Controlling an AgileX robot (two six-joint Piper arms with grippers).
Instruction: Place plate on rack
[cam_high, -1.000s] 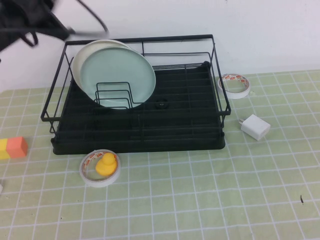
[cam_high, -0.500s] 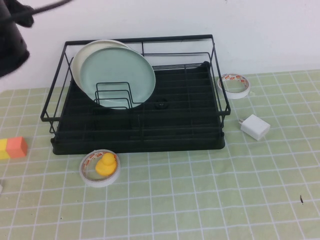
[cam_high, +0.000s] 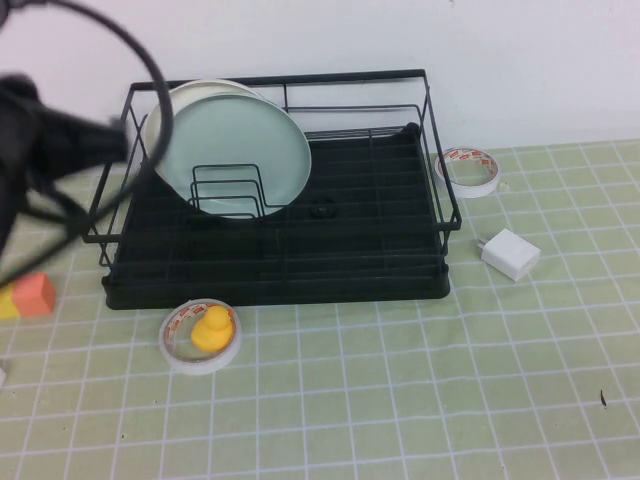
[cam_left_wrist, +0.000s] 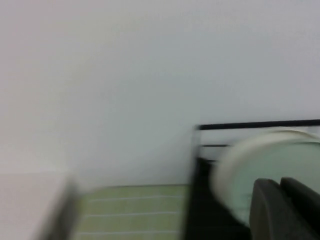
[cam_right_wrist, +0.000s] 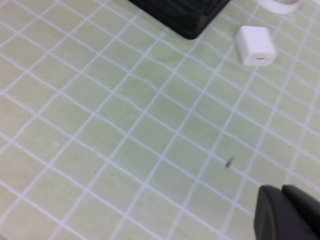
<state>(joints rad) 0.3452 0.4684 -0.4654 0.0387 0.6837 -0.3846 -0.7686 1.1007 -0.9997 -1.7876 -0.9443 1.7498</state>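
Observation:
The pale mint-green plate (cam_high: 240, 150) stands upright in the wire slots at the left end of the black rack (cam_high: 300, 270), leaning against a cream-white plate (cam_high: 158, 112) behind it. My left arm is a dark blur left of the rack, and its gripper (cam_high: 105, 142) is empty, just outside the rack's left rail. In the left wrist view the left gripper (cam_left_wrist: 281, 187) has its fingers together, with the plate (cam_left_wrist: 280, 160) and a rack rail (cam_left_wrist: 260, 124) beyond. My right gripper (cam_right_wrist: 282, 192) is shut and empty above the green mat, out of the high view.
A tape roll (cam_high: 201, 336) holding a yellow duck (cam_high: 211, 328) lies in front of the rack. A second tape roll (cam_high: 468, 170) and a white charger (cam_high: 510, 253) lie to its right. An orange and yellow block (cam_high: 30, 296) sits at the far left.
My left arm has swung down from the top left corner to the space left of the rack. The plates and the rack have not moved.

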